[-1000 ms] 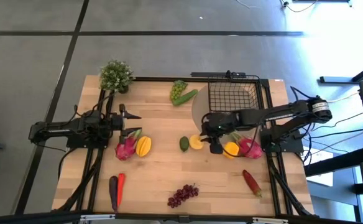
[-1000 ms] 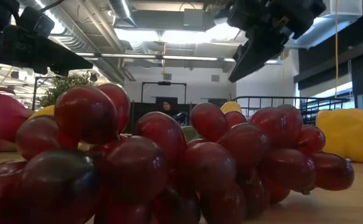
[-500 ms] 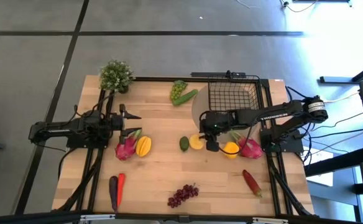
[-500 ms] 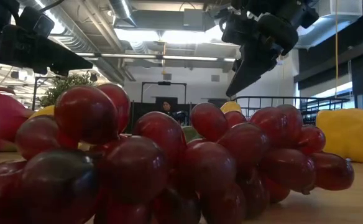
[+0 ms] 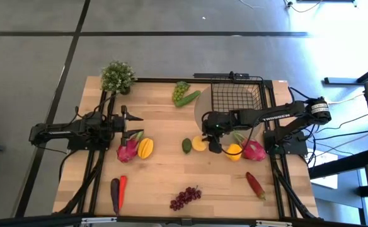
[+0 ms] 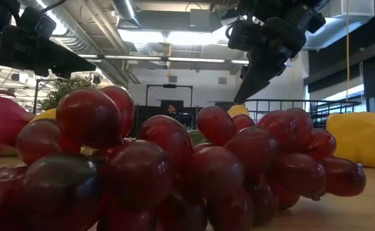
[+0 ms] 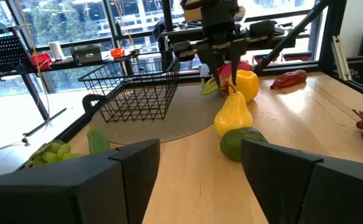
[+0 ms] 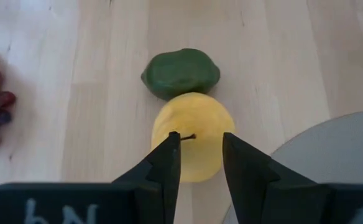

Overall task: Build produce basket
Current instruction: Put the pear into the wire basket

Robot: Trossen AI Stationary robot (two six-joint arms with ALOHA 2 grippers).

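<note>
The black wire basket (image 5: 236, 98) stands on a grey round mat at the far right. A yellow pear-shaped fruit (image 5: 198, 144) sits upright beside the green avocado (image 5: 186, 145). My right gripper (image 8: 201, 152) is open and points down just above the yellow fruit (image 8: 192, 134), one finger on each side of its stem. The yellow pepper (image 5: 234, 151) and a pink dragon fruit (image 5: 254, 150) lie to its right. My left gripper (image 7: 200, 177) is open at the table's left, near another dragon fruit (image 5: 127, 150) and a yellow starfruit (image 5: 145, 147).
Green grapes (image 5: 180, 92) and a cucumber (image 5: 191, 98) lie at the far edge, left of the basket. Purple grapes (image 5: 185, 197), a red chili (image 5: 255, 184), a carrot (image 5: 122, 185) and an eggplant (image 5: 115, 194) lie along the near edge. A potted plant (image 5: 116, 77) stands at the far left corner.
My right gripper has moved a little toward the table's left and come down, from between the pepper and the yellow fruit to just above the yellow fruit. No fruit has moved.
</note>
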